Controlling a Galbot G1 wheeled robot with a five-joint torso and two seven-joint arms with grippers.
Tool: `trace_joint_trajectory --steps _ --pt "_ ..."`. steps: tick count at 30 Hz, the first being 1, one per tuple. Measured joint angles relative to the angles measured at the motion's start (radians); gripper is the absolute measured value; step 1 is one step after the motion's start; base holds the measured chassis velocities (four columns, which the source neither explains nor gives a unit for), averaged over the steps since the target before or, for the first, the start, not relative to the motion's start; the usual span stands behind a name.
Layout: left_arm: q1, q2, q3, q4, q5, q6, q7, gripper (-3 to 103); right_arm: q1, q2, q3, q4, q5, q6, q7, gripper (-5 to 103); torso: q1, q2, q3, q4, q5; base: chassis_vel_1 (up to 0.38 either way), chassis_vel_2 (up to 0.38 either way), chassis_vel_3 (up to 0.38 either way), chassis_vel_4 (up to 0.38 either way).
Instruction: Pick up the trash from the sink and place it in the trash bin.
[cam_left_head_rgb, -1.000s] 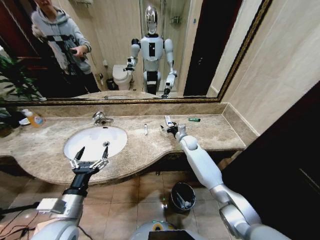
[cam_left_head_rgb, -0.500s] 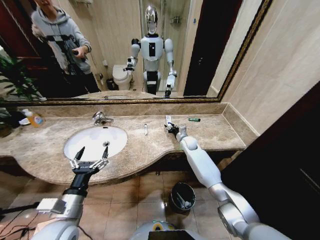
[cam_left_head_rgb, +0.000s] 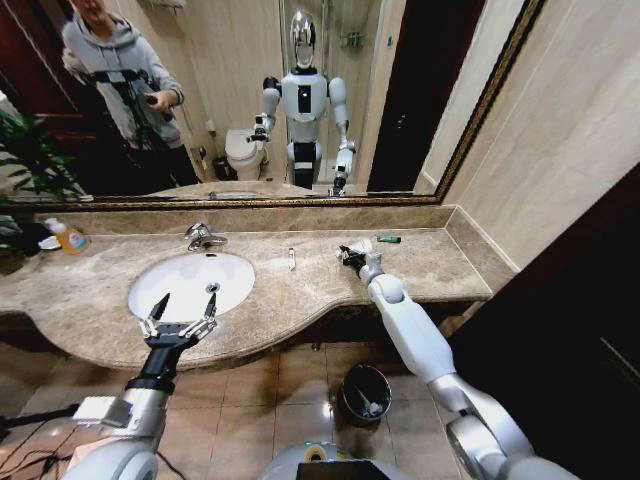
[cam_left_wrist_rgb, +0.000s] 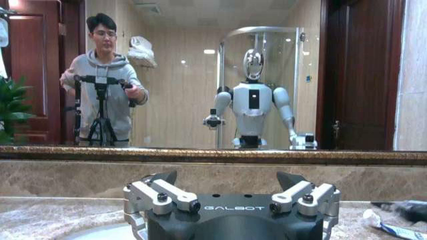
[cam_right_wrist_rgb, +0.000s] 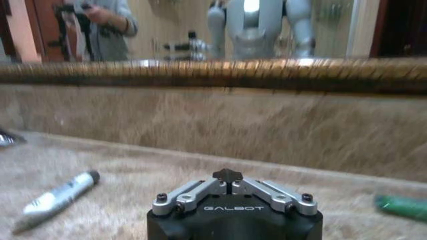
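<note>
The white oval sink (cam_left_head_rgb: 178, 275) is set in the brown marble countertop, and I see no litter inside it. My left gripper (cam_left_head_rgb: 180, 312) hovers open over the sink's front rim, with nothing between its fingers (cam_left_wrist_rgb: 163, 181). My right gripper (cam_left_head_rgb: 352, 257) rests low over the countertop to the right of the sink, and its fingertips (cam_right_wrist_rgb: 229, 175) are pressed together on nothing. A white tube (cam_right_wrist_rgb: 57, 200) lies beside it, and a green tube (cam_left_head_rgb: 389, 239) lies farther right. A thin white stick (cam_left_head_rgb: 291, 258) lies between sink and gripper. The trash bin (cam_left_head_rgb: 364, 392) stands on the floor below.
An orange-yellow bottle (cam_left_head_rgb: 67, 236) stands at the counter's far left, near a plant. The chrome tap (cam_left_head_rgb: 203, 236) rises behind the sink. A mirror runs along the back wall, and a side wall closes the counter's right end.
My right gripper has slid to the right along the countertop, together with the white tube and toward the green one. The left arm has not moved.
</note>
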Motion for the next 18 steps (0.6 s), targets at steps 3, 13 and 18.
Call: trace_joint_trajectory --steps 3,13,18 --pt "0.000 0.000 0.000 0.000 0.000 0.000 0.000 100 -0.039 -0.035 0.019 0.073 0.029 -0.008 0.002 0 0.000 0.000 0.000 -0.0001 -0.0001 0.000 0.000 0.000 0.000" --pt "0.000 0.000 0.000 0.000 0.000 0.000 0.000 100 -0.073 -0.047 0.045 0.089 0.055 -0.012 0.001 9 0.000 0.000 0.000 -0.0002 0.0000 0.000 0.000 0.000 0.000" --pt "0.000 0.000 0.000 0.000 0.000 0.000 0.000 100 -0.044 -0.025 0.023 0.042 0.049 -0.010 -0.005 20 0.000 0.000 0.000 0.0000 -0.0001 0.000 0.000 0.000 0.000"
